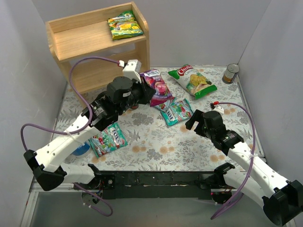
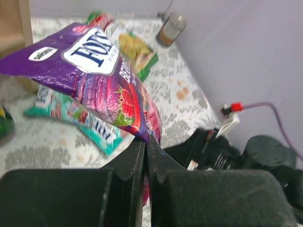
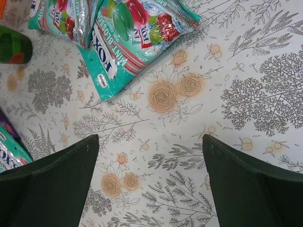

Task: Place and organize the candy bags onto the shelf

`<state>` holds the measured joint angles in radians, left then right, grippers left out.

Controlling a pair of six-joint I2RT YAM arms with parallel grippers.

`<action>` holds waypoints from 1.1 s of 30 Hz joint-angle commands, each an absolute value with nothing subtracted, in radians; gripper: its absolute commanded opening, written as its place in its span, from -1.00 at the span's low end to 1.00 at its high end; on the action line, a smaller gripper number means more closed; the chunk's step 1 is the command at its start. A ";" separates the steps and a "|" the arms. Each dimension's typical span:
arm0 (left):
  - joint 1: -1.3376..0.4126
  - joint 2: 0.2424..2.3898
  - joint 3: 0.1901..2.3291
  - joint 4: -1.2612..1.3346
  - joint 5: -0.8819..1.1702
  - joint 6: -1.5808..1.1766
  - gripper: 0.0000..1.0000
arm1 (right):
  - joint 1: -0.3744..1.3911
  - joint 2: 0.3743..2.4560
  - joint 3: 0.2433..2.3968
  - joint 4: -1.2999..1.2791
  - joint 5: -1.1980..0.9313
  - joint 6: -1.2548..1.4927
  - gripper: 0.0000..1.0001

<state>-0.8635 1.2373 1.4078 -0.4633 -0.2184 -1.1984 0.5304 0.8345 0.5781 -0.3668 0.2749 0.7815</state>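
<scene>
Between the pressed-together fingers of the left gripper [image 2: 146, 142] sits the side edge of the magenta-purple bag [image 2: 102, 80], clamped tight. Its long axis runs across the fingers, with the bag held up off the table [image 1: 142, 142] beside the shelf [image 1: 94, 45]. Farther off, a yellow-green bag [image 1: 124, 25] lies on the top tier. Ahead of the right gripper [image 3: 149, 142], whose fingers stand wide apart and hold nothing, a teal-green bag [image 3: 137, 38] lies flat, its long axis slanting away to the right.

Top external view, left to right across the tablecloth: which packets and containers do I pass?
Teal FOX'S bag at near left, purple FOX'S bag, mint FOX'S bag, chip bag, can.
</scene>
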 commanded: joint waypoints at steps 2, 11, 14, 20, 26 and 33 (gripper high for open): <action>-0.828 1.293 1.664 -0.440 -0.278 -1.037 -1.00 | 0.531 0.821 0.577 -0.341 0.285 0.776 0.95; -0.709 1.400 2.006 -0.442 -0.262 -0.908 -1.00 | 0.529 0.827 0.584 -0.319 0.262 0.769 0.95; -0.660 1.420 2.086 -0.443 -0.256 -0.873 -1.00 | 0.529 0.830 0.592 -0.318 0.258 0.764 0.95; -0.589 1.472 2.209 -0.449 -0.261 -0.815 -1.00 | 0.529 0.830 0.597 -0.318 0.261 0.756 0.95; -0.563 1.499 2.244 -0.433 -0.433 -0.752 -1.00 | 0.529 0.838 0.595 -0.311 0.253 0.756 0.96; -0.461 1.537 2.276 -0.442 -0.376 -0.770 -1.00 | 0.529 0.830 0.583 -0.304 0.244 0.758 0.96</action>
